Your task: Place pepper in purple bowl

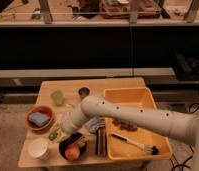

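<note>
Nearest the camera, at the front edge of the worktop, sat a white cup and, just beside it, the purple bowl, which already held an orange fruit. The bowl's open side faced up and lay close under the arm, so a short lowering would likely be enough to drop something in.

Just behind the bowl's left rim, the tool was clenched on the pepper, a small light-green piece showing at the tip. It hung between the purple bowl and the orange bowl, which carried a blue sponge; the pepper was not yet over the target.

To the right lay the yellow tray with a brush. Farther back stood a pale-green cup and a small dark cup, well clear of the arm's path.
</note>
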You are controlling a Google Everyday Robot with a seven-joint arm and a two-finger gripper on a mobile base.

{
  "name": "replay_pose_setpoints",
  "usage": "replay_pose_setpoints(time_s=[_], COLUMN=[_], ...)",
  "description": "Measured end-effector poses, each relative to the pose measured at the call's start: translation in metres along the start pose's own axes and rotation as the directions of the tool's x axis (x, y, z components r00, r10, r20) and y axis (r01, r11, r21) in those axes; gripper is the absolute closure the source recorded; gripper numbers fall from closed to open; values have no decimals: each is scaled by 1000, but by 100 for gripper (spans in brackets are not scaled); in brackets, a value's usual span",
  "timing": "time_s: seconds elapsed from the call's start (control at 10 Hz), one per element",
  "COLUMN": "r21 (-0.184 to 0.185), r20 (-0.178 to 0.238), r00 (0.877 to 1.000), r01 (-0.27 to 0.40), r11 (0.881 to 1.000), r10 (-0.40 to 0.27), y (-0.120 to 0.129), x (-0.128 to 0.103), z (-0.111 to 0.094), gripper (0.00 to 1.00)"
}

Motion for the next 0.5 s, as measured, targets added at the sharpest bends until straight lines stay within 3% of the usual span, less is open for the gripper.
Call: replay_pose_setpoints(time_s=[0.5], r21=[6], r20=[10], r00=[1000], r01=[-23], r11=[1000], r10=[23], y=[-2], x=[18], z=[10], gripper=[86])
